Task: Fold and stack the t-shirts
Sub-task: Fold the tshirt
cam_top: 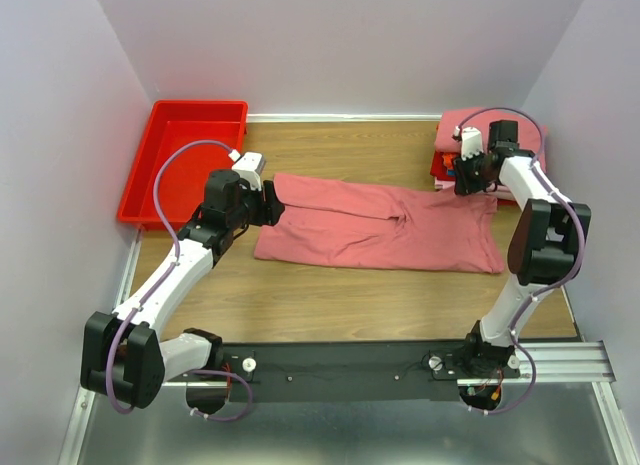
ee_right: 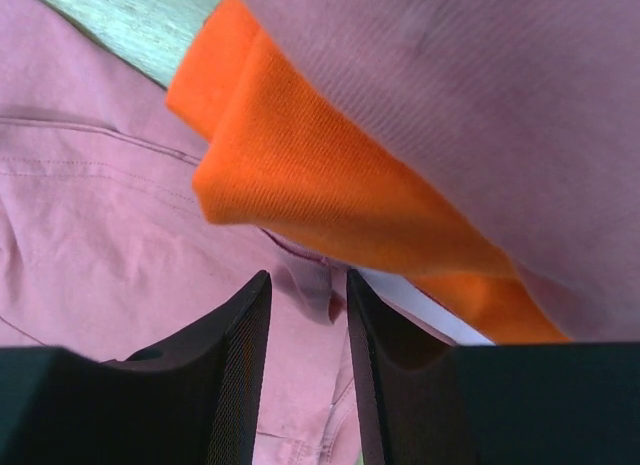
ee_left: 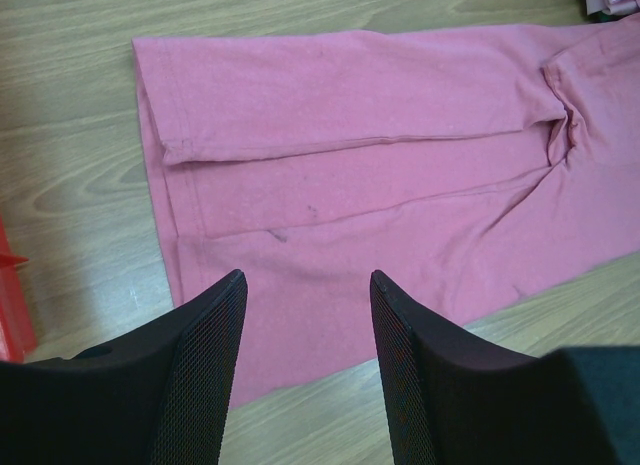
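Observation:
A large salmon-pink t-shirt (cam_top: 380,227) lies flat and folded lengthwise across the middle of the table. My left gripper (cam_top: 272,203) hovers over its left end; in the left wrist view it (ee_left: 308,277) is open and empty above the shirt (ee_left: 350,115). My right gripper (cam_top: 468,181) is at the shirt's far right corner, beside a stack of folded t-shirts (cam_top: 490,133). In the right wrist view it (ee_right: 306,277) stands narrowly open, with a small raised fold of the pink shirt (ee_right: 110,235) between the tips. The stack's orange shirt (ee_right: 320,175) and pale pink shirt (ee_right: 480,95) lie just beyond.
A red plastic bin (cam_top: 185,157) stands at the back left; its edge shows in the left wrist view (ee_left: 12,305). Grey walls close in the left, back and right. Bare wooden table (cam_top: 340,305) lies in front of the shirt.

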Available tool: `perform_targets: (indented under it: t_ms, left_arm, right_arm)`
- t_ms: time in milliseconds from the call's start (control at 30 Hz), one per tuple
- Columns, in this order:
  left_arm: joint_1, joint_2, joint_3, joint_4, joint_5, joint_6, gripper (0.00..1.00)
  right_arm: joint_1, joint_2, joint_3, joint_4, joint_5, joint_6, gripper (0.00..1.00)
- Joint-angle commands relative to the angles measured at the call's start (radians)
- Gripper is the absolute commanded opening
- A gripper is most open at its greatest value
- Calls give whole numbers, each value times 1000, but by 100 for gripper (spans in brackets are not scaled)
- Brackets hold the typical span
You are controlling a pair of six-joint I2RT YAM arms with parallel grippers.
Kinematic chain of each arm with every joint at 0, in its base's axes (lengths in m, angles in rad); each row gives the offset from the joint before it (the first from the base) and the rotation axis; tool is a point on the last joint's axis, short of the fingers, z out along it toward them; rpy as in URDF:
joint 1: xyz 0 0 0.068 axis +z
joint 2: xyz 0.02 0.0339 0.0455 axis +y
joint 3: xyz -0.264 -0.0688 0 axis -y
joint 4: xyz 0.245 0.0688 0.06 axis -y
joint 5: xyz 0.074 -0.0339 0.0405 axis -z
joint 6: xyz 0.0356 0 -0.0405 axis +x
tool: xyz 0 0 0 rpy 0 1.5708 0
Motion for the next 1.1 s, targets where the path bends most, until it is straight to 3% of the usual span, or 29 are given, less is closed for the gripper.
perform_targets:
  t_ms: [0,233,433,1067]
  left_arm:
    - [-6,-4,-1,11,16,17,60]
    - [-6,-2,-1,12,14,17,60]
    - [-6,-1,1,12,20,17,60]
    - [-6,1,-1,12,29,16,60]
  right_arm:
    - [-2,28,38,-7,-13,-17,42]
    - [-2,4,25,-6,-32,-40,29]
    - [-2,-64,-8,-4,-58,-61,9]
    - [0,-181,-213,-49,-156,-291,10]
